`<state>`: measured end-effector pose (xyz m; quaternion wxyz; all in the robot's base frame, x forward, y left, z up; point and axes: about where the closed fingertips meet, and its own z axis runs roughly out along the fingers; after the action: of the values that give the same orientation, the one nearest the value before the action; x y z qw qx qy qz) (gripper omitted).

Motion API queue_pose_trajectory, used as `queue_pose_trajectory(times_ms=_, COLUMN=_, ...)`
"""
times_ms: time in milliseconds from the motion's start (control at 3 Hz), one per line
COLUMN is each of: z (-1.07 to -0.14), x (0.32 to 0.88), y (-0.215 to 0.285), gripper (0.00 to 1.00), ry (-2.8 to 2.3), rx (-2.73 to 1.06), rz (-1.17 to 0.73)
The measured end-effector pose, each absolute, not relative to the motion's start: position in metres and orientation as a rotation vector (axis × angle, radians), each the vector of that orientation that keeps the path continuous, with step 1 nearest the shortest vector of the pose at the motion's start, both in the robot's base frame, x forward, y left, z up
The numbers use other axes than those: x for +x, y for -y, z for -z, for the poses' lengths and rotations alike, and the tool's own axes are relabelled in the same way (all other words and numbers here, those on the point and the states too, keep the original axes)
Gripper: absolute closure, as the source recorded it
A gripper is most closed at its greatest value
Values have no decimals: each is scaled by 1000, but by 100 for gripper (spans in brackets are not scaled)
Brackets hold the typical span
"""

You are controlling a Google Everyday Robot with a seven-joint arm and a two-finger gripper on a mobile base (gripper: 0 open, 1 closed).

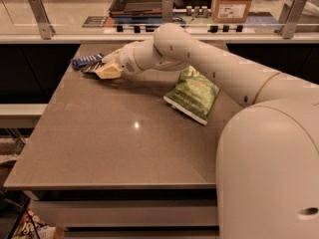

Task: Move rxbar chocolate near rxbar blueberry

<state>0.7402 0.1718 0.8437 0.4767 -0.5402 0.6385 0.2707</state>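
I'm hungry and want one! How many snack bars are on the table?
2. The blue bar lies at the far left edge of the table; the black bar is right beside it, partly under the gripper. The arm could hide more.

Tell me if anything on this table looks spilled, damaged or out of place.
Nothing stands out. The gripper is low at the rxbar chocolate, which lies right beside the rxbar blueberry near the far left corner of the table. The green chip bag lies flat and looks intact; nothing has spilled.
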Motion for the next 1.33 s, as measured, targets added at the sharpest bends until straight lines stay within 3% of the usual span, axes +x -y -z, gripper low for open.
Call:
queue_pose_trajectory(times_ms=1000, z=-840, x=737, y=-180, gripper=12, ry=-1557, rx=-1330, rz=-674)
queue_pose_trajectory(times_ms=1333, z=-839, x=737, y=-183, gripper=0, ry=-1557, rx=-1333, rz=-678)
